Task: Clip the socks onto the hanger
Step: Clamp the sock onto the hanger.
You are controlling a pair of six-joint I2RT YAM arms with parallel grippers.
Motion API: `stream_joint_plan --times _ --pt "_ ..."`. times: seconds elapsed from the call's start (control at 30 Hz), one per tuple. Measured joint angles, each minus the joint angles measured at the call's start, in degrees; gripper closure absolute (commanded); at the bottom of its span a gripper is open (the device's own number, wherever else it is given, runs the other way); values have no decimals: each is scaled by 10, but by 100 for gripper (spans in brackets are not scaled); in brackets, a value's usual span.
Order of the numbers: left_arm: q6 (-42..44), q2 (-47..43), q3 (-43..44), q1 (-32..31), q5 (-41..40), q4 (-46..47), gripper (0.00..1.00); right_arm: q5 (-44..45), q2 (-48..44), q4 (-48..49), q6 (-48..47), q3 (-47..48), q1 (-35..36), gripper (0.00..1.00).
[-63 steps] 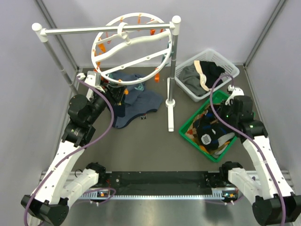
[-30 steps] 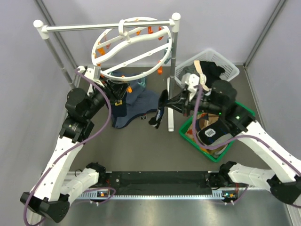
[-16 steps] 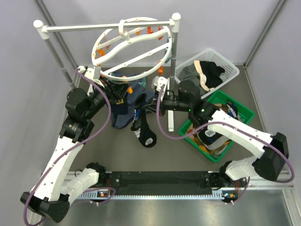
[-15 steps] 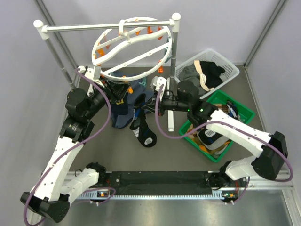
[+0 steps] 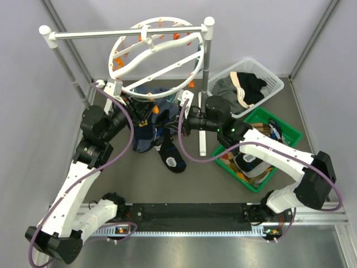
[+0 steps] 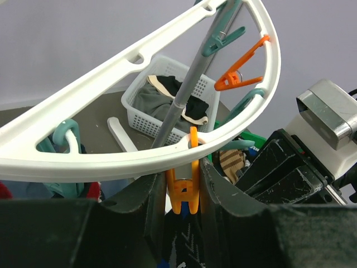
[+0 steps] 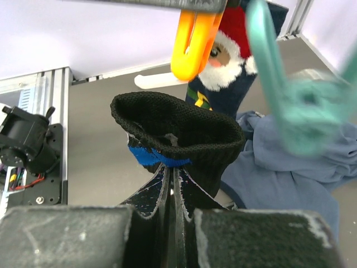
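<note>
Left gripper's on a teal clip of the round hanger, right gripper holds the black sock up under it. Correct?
No. The clip pinched by the left gripper is orange, not teal; the left wrist view shows it. The rest holds: it hangs on the round hanger, and the right gripper holds the black sock under it.

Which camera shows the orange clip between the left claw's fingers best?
Left wrist: the orange clip sits centred and sharp between the left claw's fingers. Right wrist shows only its lower end, cut off at the top edge; top external shows at most a tiny orange speck.
</note>
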Motion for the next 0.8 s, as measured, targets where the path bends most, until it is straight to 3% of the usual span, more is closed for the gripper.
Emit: stream_joint_plan --times 0.8 --pt "9 3 -3 0 1 1 100 8 20 5 3 28 2 100"
